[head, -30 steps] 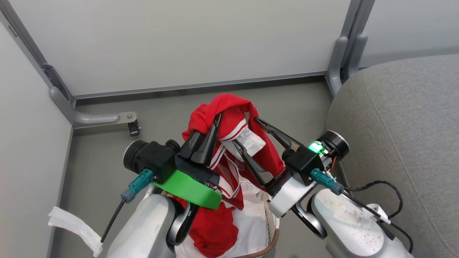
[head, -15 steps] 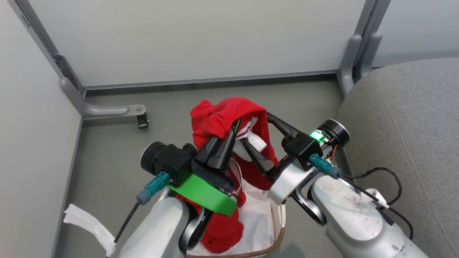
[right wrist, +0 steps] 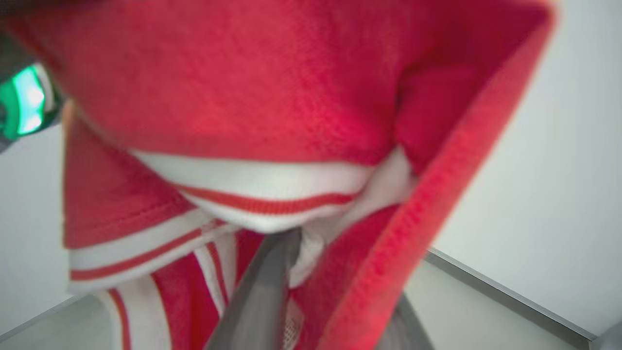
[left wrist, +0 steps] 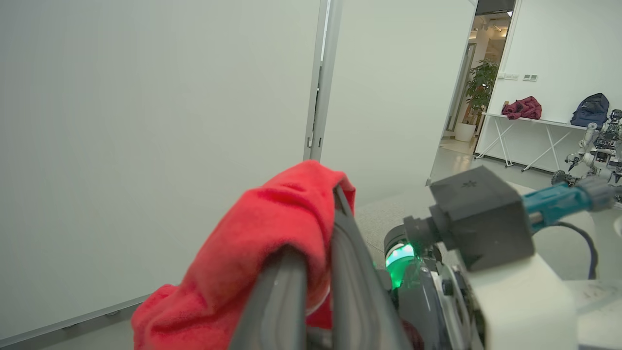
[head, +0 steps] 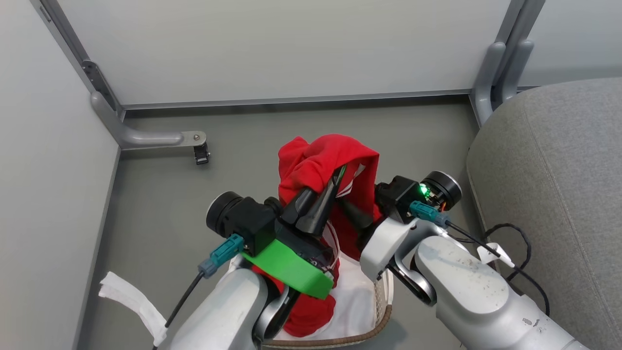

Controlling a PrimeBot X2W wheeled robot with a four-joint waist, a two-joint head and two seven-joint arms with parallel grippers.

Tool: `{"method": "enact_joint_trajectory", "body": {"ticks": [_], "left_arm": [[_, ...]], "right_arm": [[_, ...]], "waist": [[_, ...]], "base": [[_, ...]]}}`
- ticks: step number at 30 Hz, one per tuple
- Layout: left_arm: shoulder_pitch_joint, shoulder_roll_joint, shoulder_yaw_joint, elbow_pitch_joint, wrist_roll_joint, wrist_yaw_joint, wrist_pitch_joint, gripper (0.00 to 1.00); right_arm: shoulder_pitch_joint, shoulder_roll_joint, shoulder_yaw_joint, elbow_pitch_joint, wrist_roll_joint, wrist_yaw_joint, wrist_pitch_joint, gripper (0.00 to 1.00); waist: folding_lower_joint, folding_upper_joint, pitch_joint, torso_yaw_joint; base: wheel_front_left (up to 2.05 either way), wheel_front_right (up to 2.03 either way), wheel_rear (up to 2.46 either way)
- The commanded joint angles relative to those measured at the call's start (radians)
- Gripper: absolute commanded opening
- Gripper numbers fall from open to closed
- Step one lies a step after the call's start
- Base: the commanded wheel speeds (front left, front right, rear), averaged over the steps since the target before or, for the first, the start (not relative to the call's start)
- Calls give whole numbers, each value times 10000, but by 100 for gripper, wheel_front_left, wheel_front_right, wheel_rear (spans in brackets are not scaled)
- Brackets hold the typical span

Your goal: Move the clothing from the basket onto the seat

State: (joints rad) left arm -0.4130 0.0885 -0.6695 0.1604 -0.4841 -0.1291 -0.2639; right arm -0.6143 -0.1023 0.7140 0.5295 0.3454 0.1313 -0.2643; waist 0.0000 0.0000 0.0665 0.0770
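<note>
Clothing [head: 330, 160], a red garment with white striped trim, hangs bunched above the basket [head: 384, 316] with its lower folds trailing onto the white liner sheet [head: 357, 296] inside, and no red cloth lies on the grey seat [head: 549, 170] at the robot's right. The left tool [head: 338, 174] is clamped together on an upper fold, while the right tool [head: 359, 209] has its fingers pushed into the fabric beside it — whether they pinch it or stand apart I cannot tell. By my reading the task is barely begun: the cloth must come clear of the basket, cross over and be laid on the seat.
</note>
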Motion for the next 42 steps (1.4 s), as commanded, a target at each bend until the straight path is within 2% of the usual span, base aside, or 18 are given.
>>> {"method": "enact_joint_trajectory", "body": {"ticks": [1, 5, 6, 7, 8, 13, 17, 35, 42], "left_arm": [[-134, 6, 47, 18, 8, -22, -10, 0], [-33, -30, 338, 164, 213, -22, -8, 0], [-1, -31, 386, 203, 281, -22, -8, 11], [40, -18, 411, 283, 326, -22, -8, 83], [62, 2, 451, 311, 397, -22, -7, 100], [261, 93, 729, 485, 664, -22, -8, 100], [426, 165, 837, 557, 810, -22, -8, 100], [763, 241, 761, 730, 827, -21, -7, 100], [106, 191, -128, 1051, 455, -21, -7, 100]], "right_arm": [[27, -1, -145, -130, 126, -10, -3, 0], [294, -86, -549, -468, 76, -10, -4, 0], [343, -109, -627, -537, 39, -10, -3, 0], [411, -132, -765, -634, 2, -10, -3, 0], [490, -146, -918, -729, -29, -10, -3, 0], [846, -182, -1490, -1024, -48, -10, -3, 0], [1062, -208, -1929, -1235, 15, -10, -3, 0], [1919, -328, -2966, -1984, 67, -10, -4, 0], [2332, -608, -3912, -2427, -237, -10, -4, 0]], "waist": [[0, 0, 54, 20], [0, 0, 139, -58], [0, 0, 157, -108], [0, 0, 174, -171], [0, 0, 187, -254], [0, 0, 228, -863], [0, 0, 283, -1626], [0, 0, 567, -5935], [0, 0, 970, -6189]], "base": [[0, 0, 0], [0, 0, 0], [0, 0, 0], [0, 0, 0], [0, 0, 0], [0, 0, 0], [0, 0, 0], [0, 0, 0], [0, 0, 0]]}}
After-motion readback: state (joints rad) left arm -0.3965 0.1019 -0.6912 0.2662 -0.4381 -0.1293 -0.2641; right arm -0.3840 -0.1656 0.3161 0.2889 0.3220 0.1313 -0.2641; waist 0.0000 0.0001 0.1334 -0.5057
